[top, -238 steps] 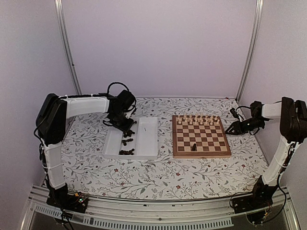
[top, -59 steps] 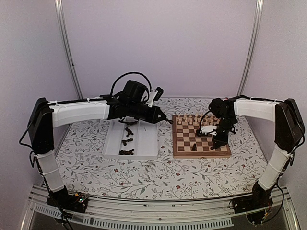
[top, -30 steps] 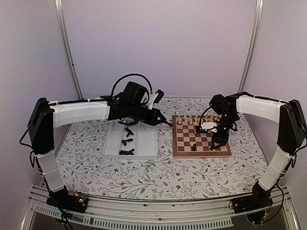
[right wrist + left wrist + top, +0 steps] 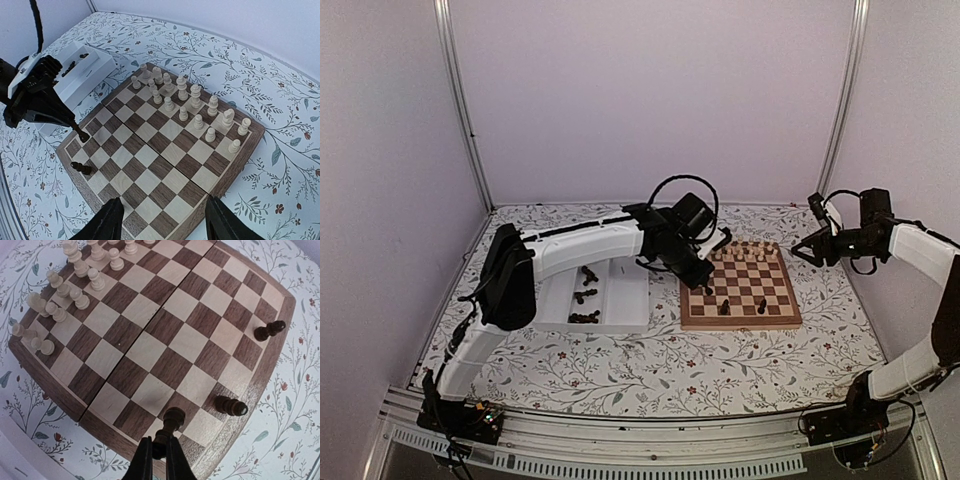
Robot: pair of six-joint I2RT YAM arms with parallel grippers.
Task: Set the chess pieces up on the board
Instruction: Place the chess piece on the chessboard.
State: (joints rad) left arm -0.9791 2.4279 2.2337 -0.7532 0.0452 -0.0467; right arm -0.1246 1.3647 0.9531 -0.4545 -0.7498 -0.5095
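We see the chessboard right of the white tray holding spare dark pieces. Our left claw, the nearer one, is clamped on a dark pawn pointing down over the board's near-left squares. The right claw hangs beyond the far-right corner, jaws apart.

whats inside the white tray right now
Three small clusters of dark chess pieces lie in the left half of the white tray; none show in its right half. The left arm crosses above the tray's far end, so whatever lies there is hidden.
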